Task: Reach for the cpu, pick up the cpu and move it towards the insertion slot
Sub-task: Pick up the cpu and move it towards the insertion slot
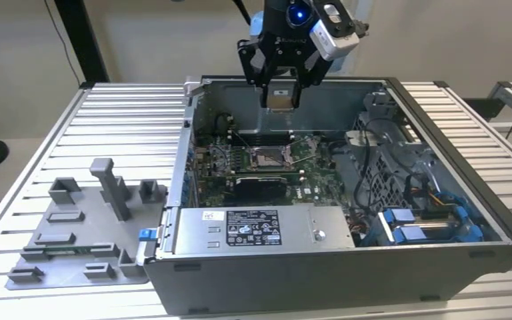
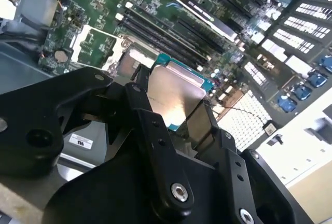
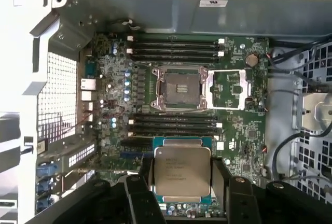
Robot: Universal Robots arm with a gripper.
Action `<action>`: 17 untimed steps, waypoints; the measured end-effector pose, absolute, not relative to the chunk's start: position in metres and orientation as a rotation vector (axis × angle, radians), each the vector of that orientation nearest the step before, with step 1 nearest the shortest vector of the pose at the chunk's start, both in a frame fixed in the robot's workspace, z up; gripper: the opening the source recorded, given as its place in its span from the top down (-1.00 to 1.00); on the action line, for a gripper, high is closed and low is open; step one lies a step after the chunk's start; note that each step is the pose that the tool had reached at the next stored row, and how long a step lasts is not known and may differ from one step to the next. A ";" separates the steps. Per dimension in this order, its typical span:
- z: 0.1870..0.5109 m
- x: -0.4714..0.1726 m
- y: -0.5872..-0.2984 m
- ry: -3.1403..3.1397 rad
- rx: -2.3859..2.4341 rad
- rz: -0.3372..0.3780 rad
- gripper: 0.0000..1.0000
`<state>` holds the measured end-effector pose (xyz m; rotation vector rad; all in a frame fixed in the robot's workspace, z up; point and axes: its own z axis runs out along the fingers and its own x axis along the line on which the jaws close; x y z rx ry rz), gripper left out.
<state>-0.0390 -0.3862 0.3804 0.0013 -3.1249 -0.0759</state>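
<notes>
The gripper is clamped on the cpu, hanging above the open case; the slot sits uncovered below, memory rails flanking it.

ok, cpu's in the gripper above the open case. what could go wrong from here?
1. The gripper pinches the cpu only by its edges; it could slip and drop onto the motherboard.
2. The insertion slot is barely larger than the chip, so a small offset or tilt could land it on the metal frame.
3. The case wall stands near the arm.
</notes>
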 end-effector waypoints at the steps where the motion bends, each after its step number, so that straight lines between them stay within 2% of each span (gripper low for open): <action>1: 0.380 -0.038 -0.383 -3.125 0.001 -0.076 1.00; 17: 0.377 -0.034 -0.344 -3.125 -0.005 -0.076 1.00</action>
